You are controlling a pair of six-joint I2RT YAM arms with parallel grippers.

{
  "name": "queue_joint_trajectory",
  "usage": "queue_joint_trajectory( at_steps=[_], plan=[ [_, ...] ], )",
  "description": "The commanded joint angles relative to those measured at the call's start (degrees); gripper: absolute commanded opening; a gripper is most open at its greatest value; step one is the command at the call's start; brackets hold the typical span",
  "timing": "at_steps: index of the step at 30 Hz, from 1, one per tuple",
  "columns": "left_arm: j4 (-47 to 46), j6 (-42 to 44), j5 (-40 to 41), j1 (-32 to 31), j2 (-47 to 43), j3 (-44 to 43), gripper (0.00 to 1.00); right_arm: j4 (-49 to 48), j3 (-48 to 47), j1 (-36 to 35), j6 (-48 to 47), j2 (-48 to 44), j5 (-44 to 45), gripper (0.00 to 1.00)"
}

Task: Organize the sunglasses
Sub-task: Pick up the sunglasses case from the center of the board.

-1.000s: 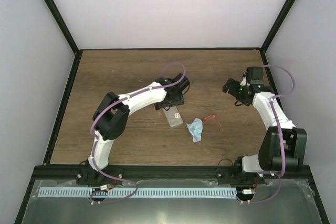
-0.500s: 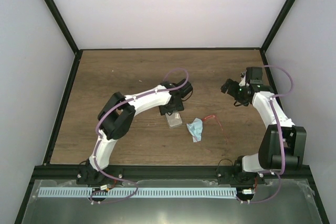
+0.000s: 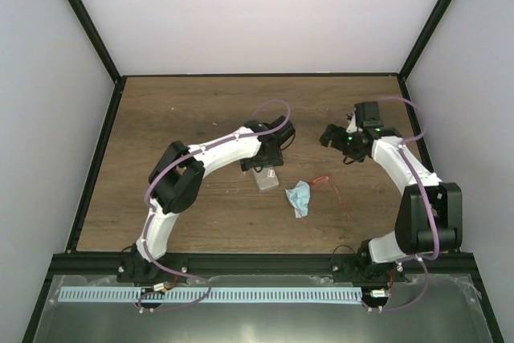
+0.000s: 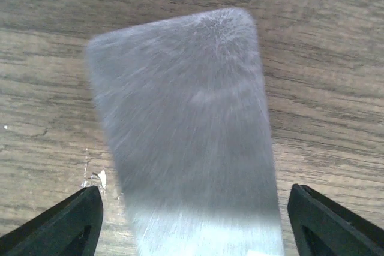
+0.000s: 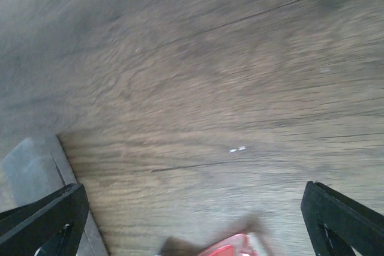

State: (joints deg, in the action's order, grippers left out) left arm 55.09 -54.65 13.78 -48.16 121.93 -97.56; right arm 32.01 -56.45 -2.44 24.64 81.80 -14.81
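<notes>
The left pincer [image 4: 191,223] straddles the grey case [image 4: 180,106] with jaws wide, probably to open it, while the right pincer [image 3: 329,136], equally wide, hovers near the red sunglasses [image 3: 325,183] on the table [image 3: 177,118].

The left arm [image 3: 210,150] bends at the elbow and reaches right. The left gripper [image 3: 264,169] points down, jaws spread wide. The right arm [image 3: 404,165] stretches far and left, and the right gripper [image 3: 328,136] is likewise spread wide.
</notes>
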Motion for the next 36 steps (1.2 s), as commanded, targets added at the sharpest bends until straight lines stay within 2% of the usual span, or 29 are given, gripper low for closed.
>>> queue_joint_trajectory(
  at_steps=[1,4,7,13,16,27,36],
  plan=[
    [-1.1,3.3,2.3,0.1,-4.5,-0.3,0.9,1.9,-5.0,-7.0,1.2,2.8,2.2,1.0],
    [-2.1,4.2,2.8,0.8,-7.8,2.5,0.99,2.4,-7.1,-11.8,2.5,4.9,3.3,1.0],
    [-4.1,3.2,1.6,2.6,-11.8,8.5,1.0,3.1,-10.0,-16.1,3.4,7.6,4.8,1.0],
    [-14.1,-1.9,-5.8,13.7,-28.3,32.9,1.0,4.3,-17.4,-26.3,2.8,15.3,8.1,1.0],
    [-16.0,-1.9,-7.2,18.1,-34.4,40.8,1.0,5.3,-20.4,-30.1,1.5,19.2,9.7,1.0],
    [-16.4,-2.3,-7.9,19.7,-37.3,44.5,1.0,9.0,-29.0,-37.7,-2.2,30.4,13.0,1.0],
    [-16.5,-0.7,-7.5,19.8,-35.8,44.1,1.0,8.2,-28.9,-38.1,-3.5,32.4,11.2,0.99]
  ],
)
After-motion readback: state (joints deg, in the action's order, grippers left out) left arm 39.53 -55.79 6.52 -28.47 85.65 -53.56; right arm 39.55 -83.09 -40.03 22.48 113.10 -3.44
